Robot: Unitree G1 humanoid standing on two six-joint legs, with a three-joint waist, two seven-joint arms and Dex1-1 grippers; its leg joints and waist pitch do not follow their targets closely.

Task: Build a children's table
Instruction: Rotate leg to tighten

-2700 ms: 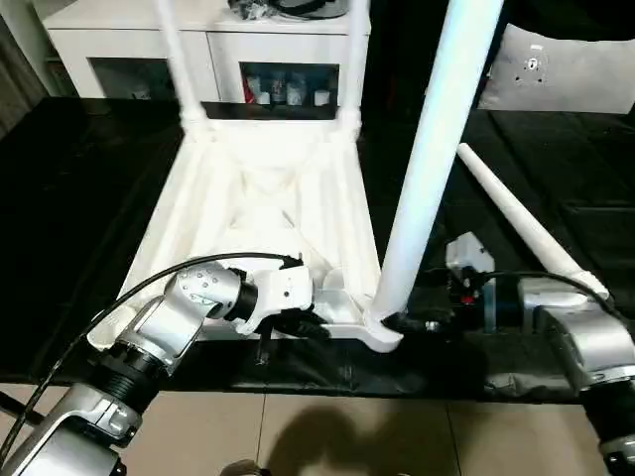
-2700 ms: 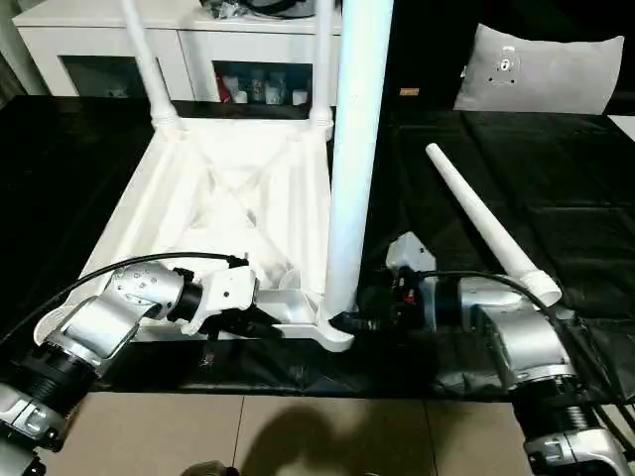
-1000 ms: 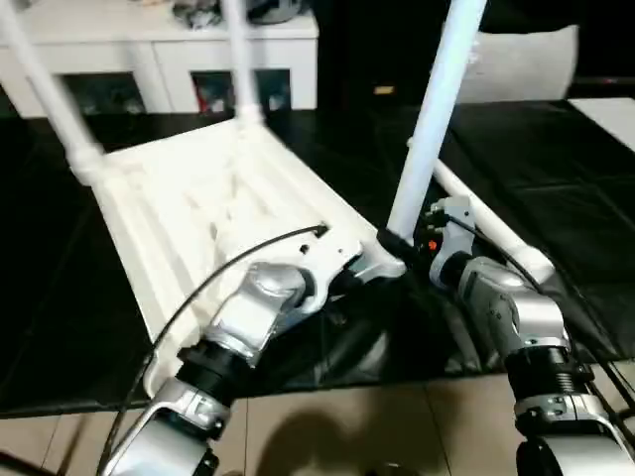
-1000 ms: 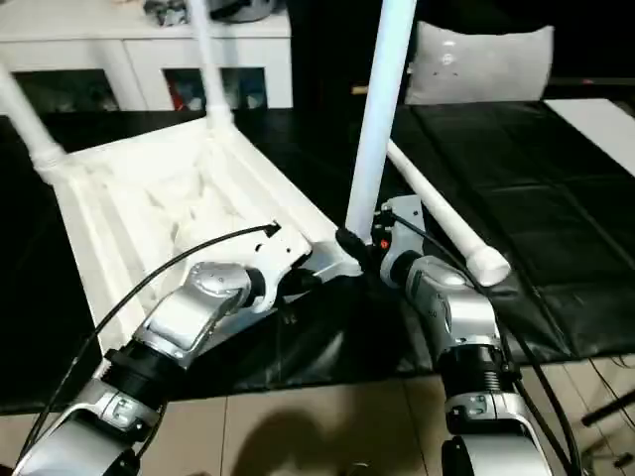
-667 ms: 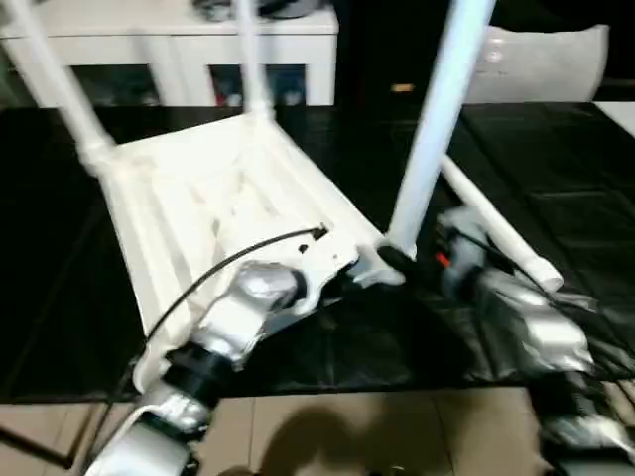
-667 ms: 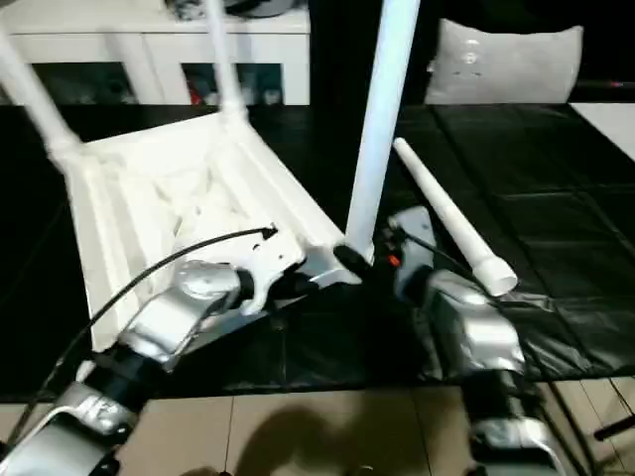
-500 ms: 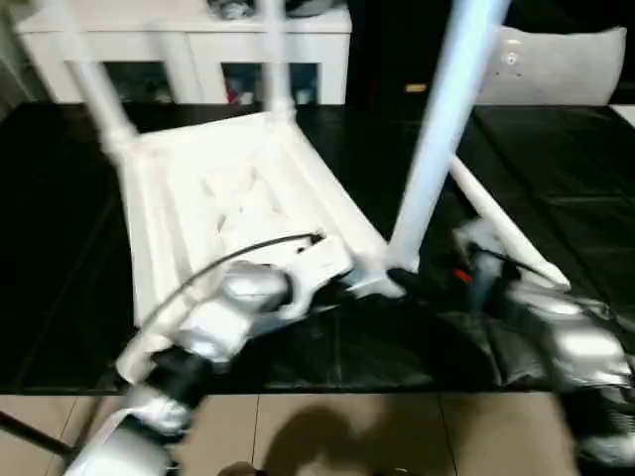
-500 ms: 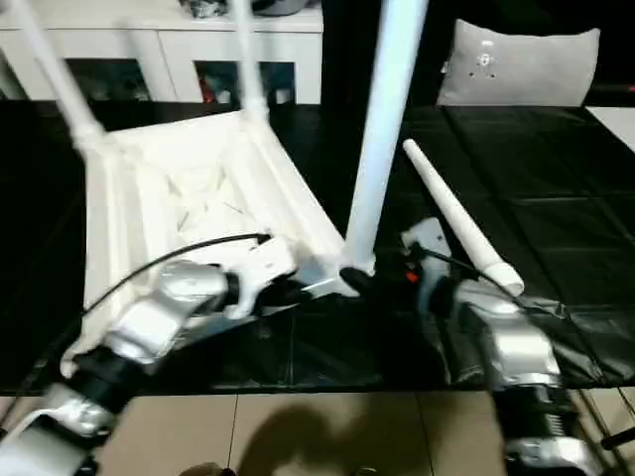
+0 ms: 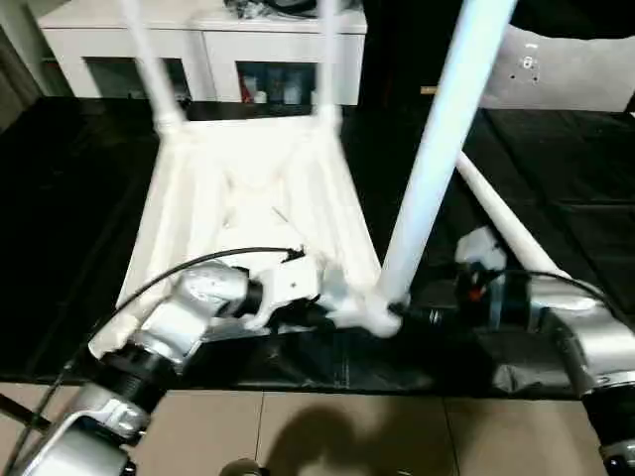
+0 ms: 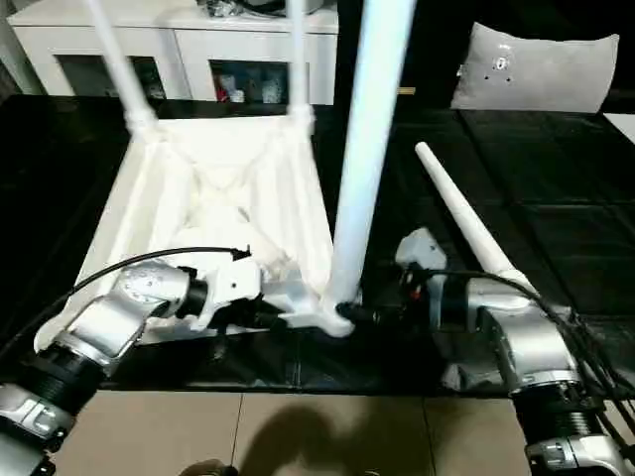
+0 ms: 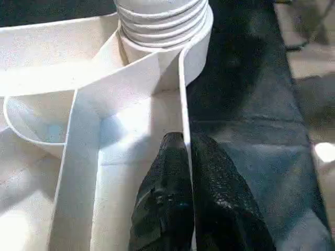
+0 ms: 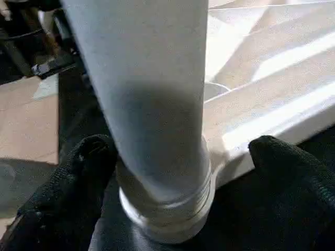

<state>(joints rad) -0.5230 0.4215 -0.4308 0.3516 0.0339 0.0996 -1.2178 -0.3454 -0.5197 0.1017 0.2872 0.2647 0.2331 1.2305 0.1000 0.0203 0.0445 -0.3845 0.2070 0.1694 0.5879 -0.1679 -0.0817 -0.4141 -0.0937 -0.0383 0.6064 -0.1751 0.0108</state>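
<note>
The children's table lies upside down on a black mat, ribbed underside up. Two legs stand in its far corners. A third leg stands upright in the near right socket, its threads showing at the base. A loose leg lies on the mat to the right. My left gripper is shut on the table's thin near rim, beside that socket. My right gripper is open, with one finger on each side of the third leg's base.
A white cabinet with glass doors stands behind the mat. A grey cushion rests at the back right. The black mat ends at a tiled floor just in front of my arms.
The table has swung round and now faces the camera squarely. My right gripper's fingers have spread apart at the leg's base. The left gripper keeps its hold on the rim.
</note>
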